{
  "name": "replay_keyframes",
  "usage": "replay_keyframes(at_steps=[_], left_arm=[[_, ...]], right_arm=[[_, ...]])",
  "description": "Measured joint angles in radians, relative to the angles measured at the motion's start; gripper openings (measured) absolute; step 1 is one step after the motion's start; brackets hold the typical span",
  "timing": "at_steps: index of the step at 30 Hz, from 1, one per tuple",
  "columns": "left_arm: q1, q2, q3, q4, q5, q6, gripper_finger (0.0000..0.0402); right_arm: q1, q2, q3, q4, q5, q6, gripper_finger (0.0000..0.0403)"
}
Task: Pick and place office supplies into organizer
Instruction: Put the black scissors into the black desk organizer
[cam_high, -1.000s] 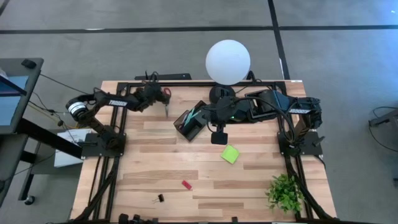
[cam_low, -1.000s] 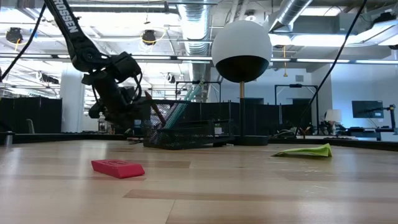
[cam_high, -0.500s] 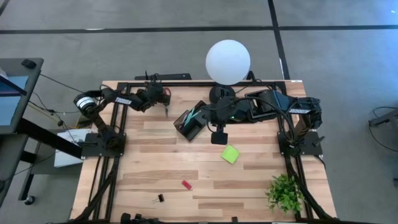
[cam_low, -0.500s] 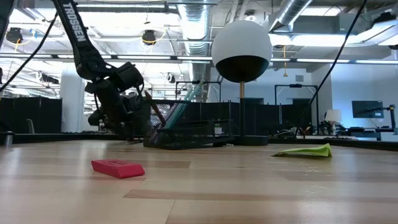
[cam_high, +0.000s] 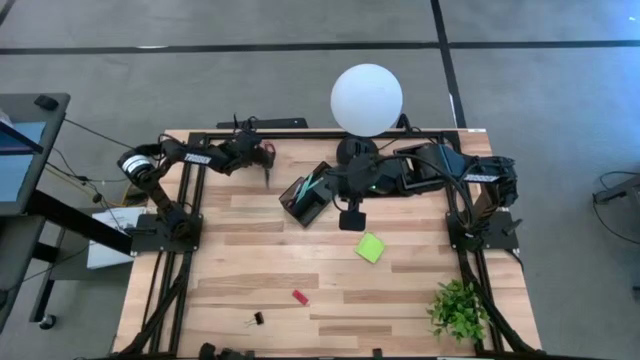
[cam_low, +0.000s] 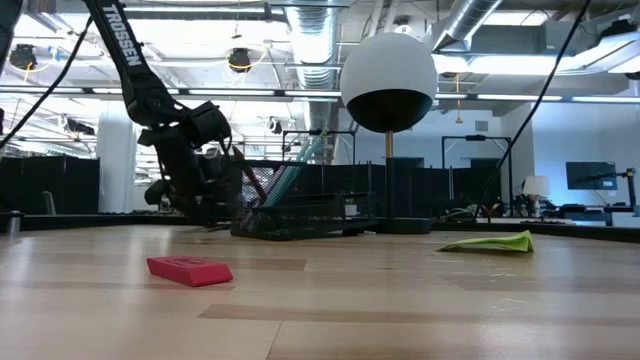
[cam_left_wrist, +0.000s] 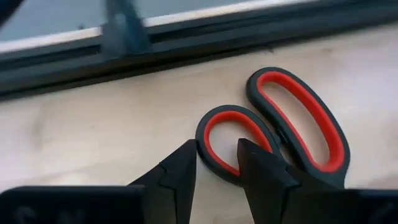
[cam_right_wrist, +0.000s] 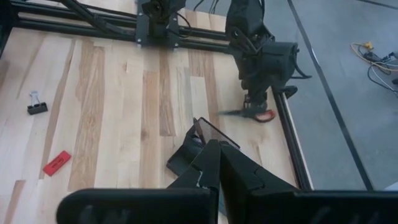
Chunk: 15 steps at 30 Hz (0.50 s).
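High view: left end effector (cam_high: 262, 155) at the surface's (cam_high: 240, 270) far-left edge, fingers part open around one loop of the red-handled scissors (cam_left_wrist: 292, 124) lying flat there. Mesh organizer (cam_high: 303, 200) sits mid-surface. Right end effector (cam_right_wrist: 217, 163) beside it, fingers together, holding nothing.

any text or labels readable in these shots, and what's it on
"TROSSEN": white letters on the left arm, low view; the first letter is cut off at the top edge.
White lettering on both arms' links in the high view, left arm and right arm: too small to read.
No other text shows.
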<state>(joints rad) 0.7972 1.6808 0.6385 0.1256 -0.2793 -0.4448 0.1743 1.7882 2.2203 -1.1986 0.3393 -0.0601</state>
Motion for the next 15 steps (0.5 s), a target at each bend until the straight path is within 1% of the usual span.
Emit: replay_keyframes(at_steps=[2, 5, 12, 15], left_arm=[[-0.013, -0.002, 0.001, -0.038, 0.041, 0.039, 0.0112], [-0.035, -0.001, 0.001, -0.067, 0.054, 0.054, 0.0112], [-0.112, -0.011, 0.002, -0.154, 0.049, 0.064, 0.0112], [-0.162, -0.029, 0.002, -0.209, 0.044, 0.061, 0.0112]], right_arm=[[0.0, 0.0, 0.0, 0.0, 0.0, 0.0, 0.0], [0.0, 0.0, 0.0, 0.001, 0.0, 0.0, 0.0], [0.0, 0.0, 0.0, 0.0, 0.0, 0.0, 0.0], [0.0, 0.0, 0.0, -0.001, 0.0, 0.0, 0.0]])
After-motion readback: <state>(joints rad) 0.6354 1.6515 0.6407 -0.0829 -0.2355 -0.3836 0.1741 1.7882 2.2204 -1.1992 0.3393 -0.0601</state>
